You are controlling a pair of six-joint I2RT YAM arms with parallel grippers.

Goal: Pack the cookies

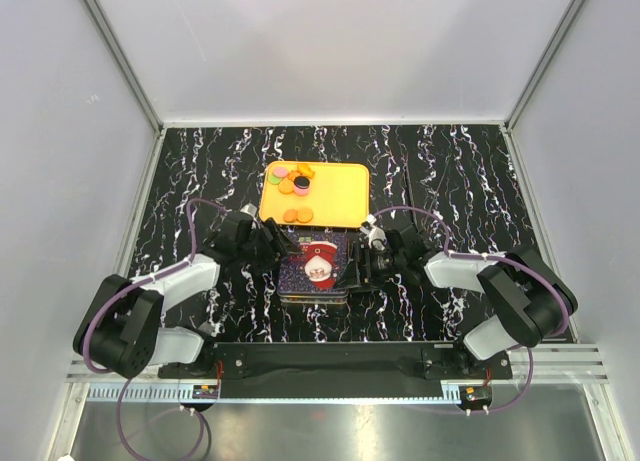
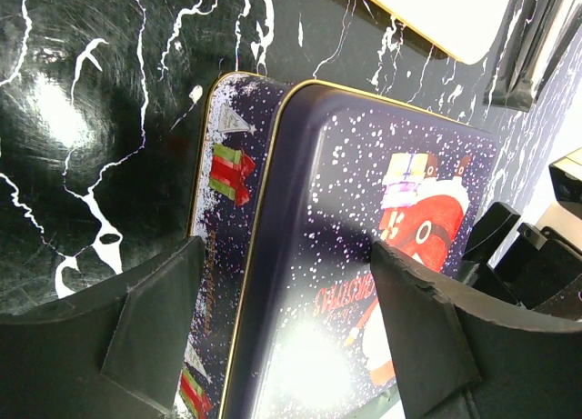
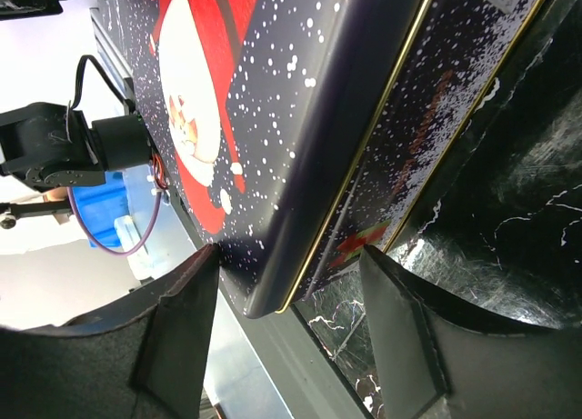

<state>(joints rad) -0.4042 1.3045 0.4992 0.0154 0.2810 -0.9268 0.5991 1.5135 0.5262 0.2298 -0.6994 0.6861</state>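
The cookies (image 1: 293, 181), small round discs that are mostly orange with a few black, green and pink, lie in a cluster on the orange tray (image 1: 340, 186); two more orange ones (image 1: 298, 215) lie at its near edge. A dark blue Christmas tin (image 1: 315, 266) with a Santa lid sits closed in front of the tray. My left gripper (image 1: 278, 249) is open at the tin's left edge, its jaws straddling the lid rim (image 2: 291, 328). My right gripper (image 1: 358, 266) is open at the tin's right edge, straddling the near right corner (image 3: 291, 337). Neither holds anything.
The tin (image 2: 364, 192) fills both wrist views (image 3: 300, 74). The tray's near edge (image 2: 436, 10) shows pale just beyond the tin. The black marbled table (image 1: 450, 171) is walled by white panels at the back and sides.
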